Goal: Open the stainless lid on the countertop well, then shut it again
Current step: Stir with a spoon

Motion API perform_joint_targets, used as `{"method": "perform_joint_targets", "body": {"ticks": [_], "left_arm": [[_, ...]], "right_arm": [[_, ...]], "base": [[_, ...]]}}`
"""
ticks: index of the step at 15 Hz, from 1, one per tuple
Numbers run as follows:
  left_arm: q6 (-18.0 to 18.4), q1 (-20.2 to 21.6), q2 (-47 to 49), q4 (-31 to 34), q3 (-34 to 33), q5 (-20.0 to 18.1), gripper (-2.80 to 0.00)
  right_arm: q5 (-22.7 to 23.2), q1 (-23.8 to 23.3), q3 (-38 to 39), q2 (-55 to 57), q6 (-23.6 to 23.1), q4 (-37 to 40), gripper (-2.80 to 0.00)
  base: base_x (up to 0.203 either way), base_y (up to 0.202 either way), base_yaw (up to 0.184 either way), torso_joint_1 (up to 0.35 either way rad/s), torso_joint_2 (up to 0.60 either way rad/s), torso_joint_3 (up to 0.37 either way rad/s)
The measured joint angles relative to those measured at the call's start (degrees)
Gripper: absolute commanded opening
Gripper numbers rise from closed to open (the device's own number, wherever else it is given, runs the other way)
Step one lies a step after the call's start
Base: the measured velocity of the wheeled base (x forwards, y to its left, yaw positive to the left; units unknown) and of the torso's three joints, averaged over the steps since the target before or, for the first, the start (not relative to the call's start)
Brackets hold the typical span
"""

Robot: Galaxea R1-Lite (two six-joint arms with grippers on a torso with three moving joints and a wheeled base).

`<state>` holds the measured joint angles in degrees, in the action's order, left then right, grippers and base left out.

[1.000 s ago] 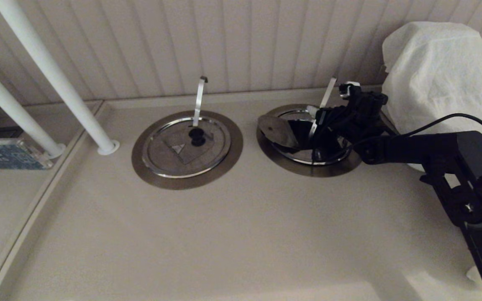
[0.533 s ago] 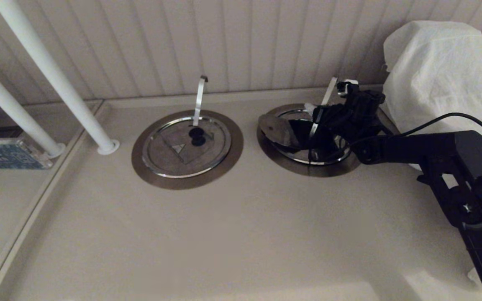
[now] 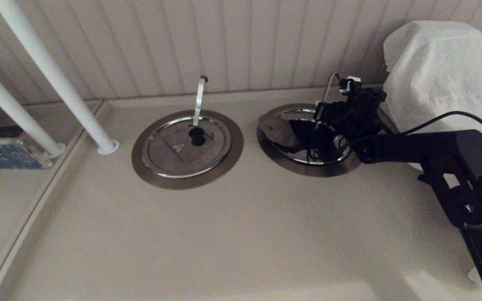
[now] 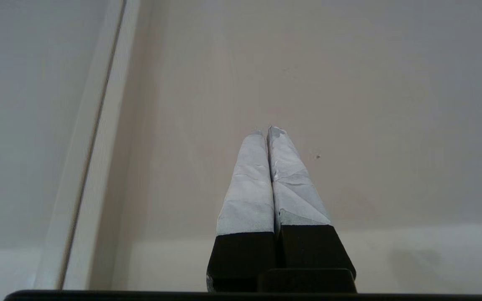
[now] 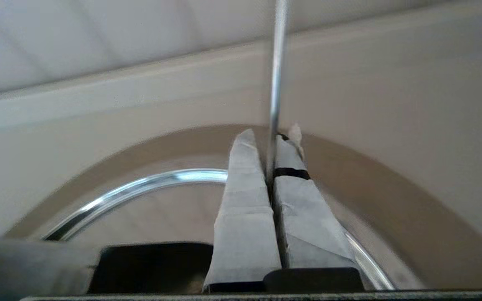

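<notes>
Now, by label:
Stainless lid (image 3: 278,130): lifted off its seat and tilted, its dull underside showing; it sits over the left part of the right-hand opening, near the table's back edge and towards its right back corner.
Lid's axis: the disc leans, low edge at the left rim of the opening, upper edge towards the arm; the knob side cannot be made out.
Steel strip (image 5: 275,83): thin and long, its long axis running up from the lid region towards the back wall, slightly slanted, with a small hook at its top end.
Countertop well (image 3: 308,144): open, dark and shiny inside, framed by the wide bronze ring (image 3: 329,169) set flush in the table.
Right hand (image 5: 271,140): over the back part of the well, its taped fingers (image 5: 245,200) pressed narrow against the strip, pinching it between them.
Left hand (image 4: 266,130): away from the well above bare table (image 3: 241,234), fingers together, holding nothing.
Twin lid (image 3: 186,146): flat in its own ring, left of the open well, its strip near-vertical.
White poles (image 3: 52,75): at the table's left back corner.
Cloth-covered object (image 3: 442,71): at the right back corner.
</notes>
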<state>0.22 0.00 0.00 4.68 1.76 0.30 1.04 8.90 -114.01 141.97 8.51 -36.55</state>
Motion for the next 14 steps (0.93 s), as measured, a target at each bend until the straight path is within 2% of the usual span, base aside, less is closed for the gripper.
{"method": "perform_joint_targets", "body": {"ticks": [6, 10, 14], "left_arm": [[0.01, 0.0, 0.0, 0.05, 0.0, 0.0, -2.8], [0.04, 0.0, 0.0, 0.05, 0.0, 0.01, -2.8], [0.04, 0.0, 0.0, 0.02, 0.0, 0.02, -2.8]], "right_arm": [[-0.2, 0.16, 0.33, -0.77, 0.18, 0.13, -2.8], [-0.53, 1.46, 3.19, -4.81, 2.87, 0.17, -2.8], [-1.04, 1.73, 6.36, -8.94, 2.91, 0.24, -2.8]], "base": [[0.0, 0.0, 0.0, 0.0, 0.0, 0.0], [0.0, 0.0, 0.0, 0.0, 0.0, 0.0], [0.0, 0.0, 0.0, 0.0, 0.0, 0.0]]}}
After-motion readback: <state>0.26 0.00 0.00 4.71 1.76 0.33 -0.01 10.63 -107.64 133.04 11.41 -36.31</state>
